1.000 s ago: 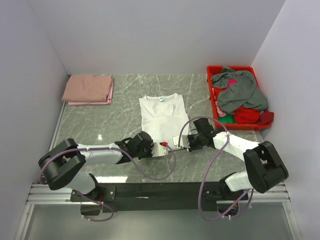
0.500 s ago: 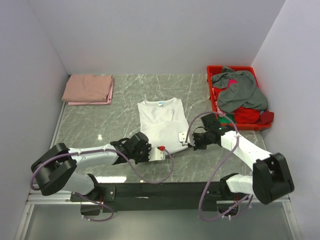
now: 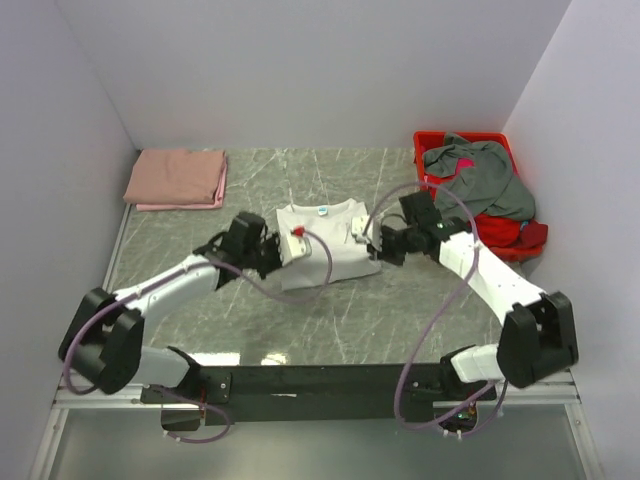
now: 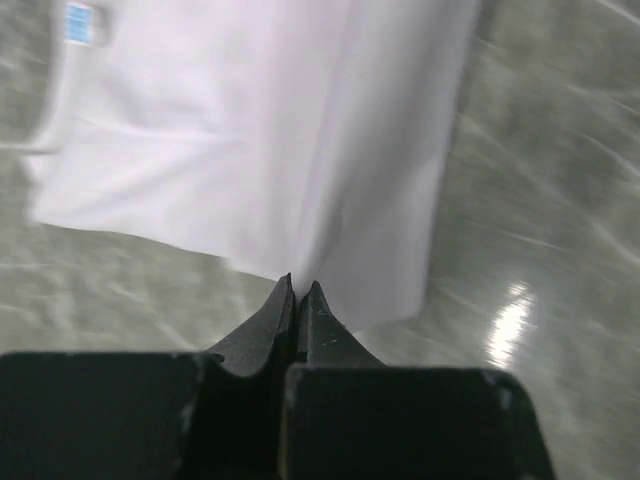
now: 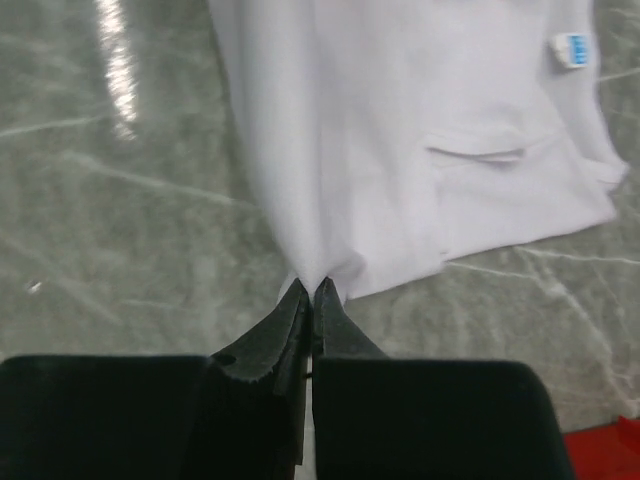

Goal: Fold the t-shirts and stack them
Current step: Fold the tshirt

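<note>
Now we see both hands holding the white t-shirt (image 3: 322,255) in the middle of the table (image 3: 400,320). The left gripper (image 3: 287,242) is pinched tight on 1 edge of the cloth on the shirt's left side. The right gripper (image 3: 371,246) is pinched tight on the edge on the shirt's right side. In each wrist view the cloth runs out from the closed tips, the left gripper (image 4: 298,290) and the right gripper (image 5: 312,290), and spreads away toward the collar.

The shirt lies long-ways from us toward the back wall. Its collar, with the small blue label (image 3: 323,210), is at the far end, beyond both hands. We think the held edge has to go that way, over the shirt and down near the collar, with both hands moving side by side so the fold comes out straight.

The folded pink t-shirt (image 3: 178,178) sits flat in the far left corner, well apart from the white one. The left arm is nearer to it, so we think the stack will grow there.

The red bin (image 3: 428,142) stands at the far right, nearer the right arm. In it lies a crumpled grey t-shirt (image 3: 485,185) on top, with a red t-shirt (image 3: 497,232) below. These 2 are not folded yet.
</note>
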Robot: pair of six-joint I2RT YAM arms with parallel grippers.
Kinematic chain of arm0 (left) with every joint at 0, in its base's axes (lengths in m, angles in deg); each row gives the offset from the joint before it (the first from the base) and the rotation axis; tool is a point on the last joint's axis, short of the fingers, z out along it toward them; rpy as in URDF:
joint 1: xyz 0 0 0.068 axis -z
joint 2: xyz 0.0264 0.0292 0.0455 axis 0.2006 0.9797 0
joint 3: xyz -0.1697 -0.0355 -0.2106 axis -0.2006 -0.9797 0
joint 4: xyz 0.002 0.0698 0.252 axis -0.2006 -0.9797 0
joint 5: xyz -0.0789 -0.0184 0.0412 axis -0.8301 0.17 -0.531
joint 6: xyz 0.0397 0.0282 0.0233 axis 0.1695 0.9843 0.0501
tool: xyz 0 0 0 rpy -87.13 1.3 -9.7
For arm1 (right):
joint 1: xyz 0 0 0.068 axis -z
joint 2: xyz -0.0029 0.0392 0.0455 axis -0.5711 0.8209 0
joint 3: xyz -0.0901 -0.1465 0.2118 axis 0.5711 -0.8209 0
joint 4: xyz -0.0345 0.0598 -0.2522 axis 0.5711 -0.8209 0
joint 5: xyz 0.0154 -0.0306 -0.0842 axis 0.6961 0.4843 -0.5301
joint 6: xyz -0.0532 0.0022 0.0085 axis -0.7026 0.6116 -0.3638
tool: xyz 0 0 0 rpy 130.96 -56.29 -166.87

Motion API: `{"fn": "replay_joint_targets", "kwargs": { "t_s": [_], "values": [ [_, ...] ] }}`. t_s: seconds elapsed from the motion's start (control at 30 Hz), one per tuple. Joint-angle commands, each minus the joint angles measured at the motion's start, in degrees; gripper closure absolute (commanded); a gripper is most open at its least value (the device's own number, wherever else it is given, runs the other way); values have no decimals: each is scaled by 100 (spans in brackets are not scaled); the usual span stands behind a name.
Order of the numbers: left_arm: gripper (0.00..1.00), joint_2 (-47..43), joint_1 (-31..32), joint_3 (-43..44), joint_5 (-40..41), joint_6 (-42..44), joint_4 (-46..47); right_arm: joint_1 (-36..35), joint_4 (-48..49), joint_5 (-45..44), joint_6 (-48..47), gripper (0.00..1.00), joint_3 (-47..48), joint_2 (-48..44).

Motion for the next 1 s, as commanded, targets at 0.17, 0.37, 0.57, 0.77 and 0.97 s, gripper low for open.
{"fn": "replay_joint_targets", "kwargs": {
  "t_s": [0.17, 0.37, 0.57, 0.77, 0.97],
  "values": [
    [100, 1584, -1125, 1744, -811, 478, 562, 284, 914, -775, 1646, 100, 2277, 1918],
    [100, 2692, -1494, 2554, -574, 153, 1394, 302, 1265, -1424, 2358, 100, 3766, 3406],
    [100, 3510, -1574, 3336, -178, -76, 1722, 311, 1186, -2022, 2640, 100, 4830, 4382],
    [100, 4038, -1591, 3908, -56, -181, 1739, 337, 1450, -2366, 2851, 100, 5033, 4708],
    [100, 4292, -1600, 4154, -3, -190, 1696, 337, 1538, -2568, 2956, 100, 5156, 4927]
  ]
}}
